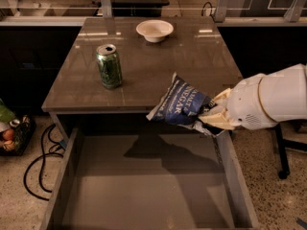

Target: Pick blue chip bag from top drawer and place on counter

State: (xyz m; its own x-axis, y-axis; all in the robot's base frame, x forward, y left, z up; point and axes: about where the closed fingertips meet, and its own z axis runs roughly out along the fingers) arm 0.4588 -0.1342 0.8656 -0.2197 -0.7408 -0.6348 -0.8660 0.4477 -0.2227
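The end effector (211, 117), just off the counter's (158, 66) front right corner, pinches the blue chip bag's (180, 107) right end; the bag overlaps the counter's front edge.

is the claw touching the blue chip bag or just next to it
Touching. The camera view shows the claw, over the top drawer, shut on one end of the blue chip bag, holding it in the air.

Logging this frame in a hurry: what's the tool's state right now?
Tool: shut on the bag, holding it in the air above the drawer, at the counter's front edge, right side.
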